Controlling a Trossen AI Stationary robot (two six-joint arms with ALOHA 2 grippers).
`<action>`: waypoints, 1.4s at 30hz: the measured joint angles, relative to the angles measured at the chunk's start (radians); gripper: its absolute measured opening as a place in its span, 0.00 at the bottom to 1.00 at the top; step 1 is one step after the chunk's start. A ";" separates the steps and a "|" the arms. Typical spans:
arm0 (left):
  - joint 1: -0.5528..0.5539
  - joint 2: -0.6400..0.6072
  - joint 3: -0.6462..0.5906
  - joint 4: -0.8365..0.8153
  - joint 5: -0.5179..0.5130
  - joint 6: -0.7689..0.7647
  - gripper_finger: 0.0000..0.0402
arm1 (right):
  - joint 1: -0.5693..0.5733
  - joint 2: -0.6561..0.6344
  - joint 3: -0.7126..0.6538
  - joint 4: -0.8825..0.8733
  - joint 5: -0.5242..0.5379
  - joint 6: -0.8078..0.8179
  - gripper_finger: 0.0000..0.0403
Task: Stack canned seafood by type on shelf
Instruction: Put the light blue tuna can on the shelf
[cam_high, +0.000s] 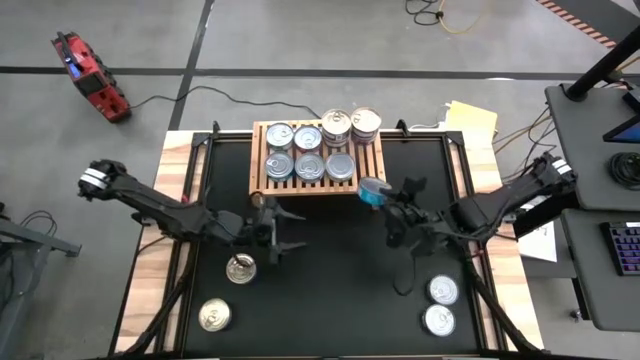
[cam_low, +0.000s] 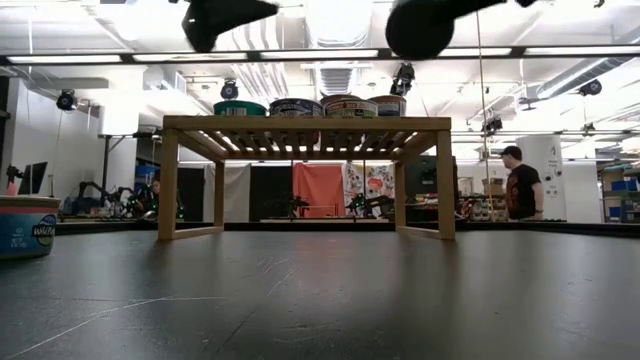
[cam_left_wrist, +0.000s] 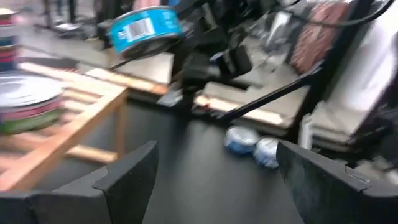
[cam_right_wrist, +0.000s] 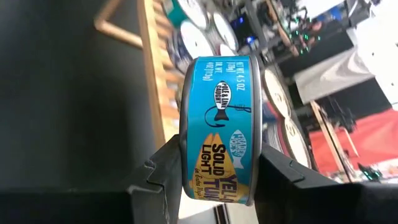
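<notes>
The right hand gripped a blue tuna can just off the shelf's front right corner, its label readable only in the right wrist view. The left hand, fingers spread and empty, hovered near the shelf's front left; nine cans sat on the shelf.

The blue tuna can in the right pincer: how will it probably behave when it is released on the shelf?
The blue tuna can looks rigid metal, so the right pincer likely cannot dent it. Held on edge, it may roll if released so. Laid flat on the shelf, it should sit stable.

high: straight down over shelf | low: table-level, facing shelf | wrists: close, angled toward shelf | shared: shelf
</notes>
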 joint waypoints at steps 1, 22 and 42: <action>0.000 -0.021 0.000 -0.047 -0.020 -0.001 0.77 | -0.016 0.004 0.000 -0.012 -0.002 0.000 0.33; -0.002 -0.218 0.000 -0.244 -0.082 0.038 0.77 | -0.304 0.108 0.000 -0.115 -0.054 -0.148 0.33; -0.002 -0.202 0.000 -0.247 -0.082 0.045 0.77 | -0.359 0.164 0.001 -0.030 -0.113 -0.192 0.55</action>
